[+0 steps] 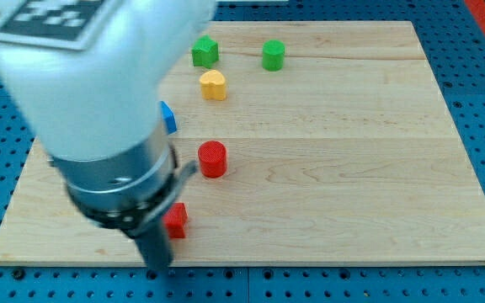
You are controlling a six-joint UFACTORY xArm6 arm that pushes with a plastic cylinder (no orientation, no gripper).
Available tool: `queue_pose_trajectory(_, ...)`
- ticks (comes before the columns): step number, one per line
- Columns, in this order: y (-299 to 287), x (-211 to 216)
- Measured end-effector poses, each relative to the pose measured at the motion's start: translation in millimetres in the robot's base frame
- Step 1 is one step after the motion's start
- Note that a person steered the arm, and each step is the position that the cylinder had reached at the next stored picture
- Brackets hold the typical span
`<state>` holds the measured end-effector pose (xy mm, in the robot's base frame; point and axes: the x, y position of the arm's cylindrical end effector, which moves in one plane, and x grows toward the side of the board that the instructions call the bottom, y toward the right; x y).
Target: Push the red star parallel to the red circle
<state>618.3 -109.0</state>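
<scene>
- Wooden desk [327,168] filling the frame, blue pegboard [478,101] showing around its edges.
- Big white arm housing [91,76] looming over the frame's left side, a checkered marker [45,18] on its top, dark collar [125,189] below.
- Dark rod dropping from the collar toward the lower left; my tip [157,268] down at the desk's bottom edge, blurred.
- No claw on this rig, so no wide-or-narrow state to call: just a bare rod.
- Red star [176,220] sitting lower left, partly hidden behind the rod, star shape hard to confirm.
- My tip just below and slightly left of the red star; contact impossible to judge through the blur.
- Red circle [212,159] standing above and a touch right of the red star, clearly apart from it.
- Blue block [168,118] peeking out from behind the housing, left of the red circle, shape mostly hidden.
- Yellow heart-like block [213,85] further up.
- Green block [205,52] near the top, just above the yellow one, outline angular.
- Green cylinder [273,55] to its right, apart from the rest.
</scene>
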Motion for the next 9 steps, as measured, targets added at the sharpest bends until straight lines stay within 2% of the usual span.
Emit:
queue_pose_trajectory(1,-30,-7)
queue_pose_trajectory(3,-15,-52)
queue_pose_trajectory(4,41,-53)
queue_pose_trajectory(5,62,-48)
queue_pose_trajectory(6,49,-24)
queue_pose_trajectory(7,64,-4)
queue_pose_trajectory(9,131,-47)
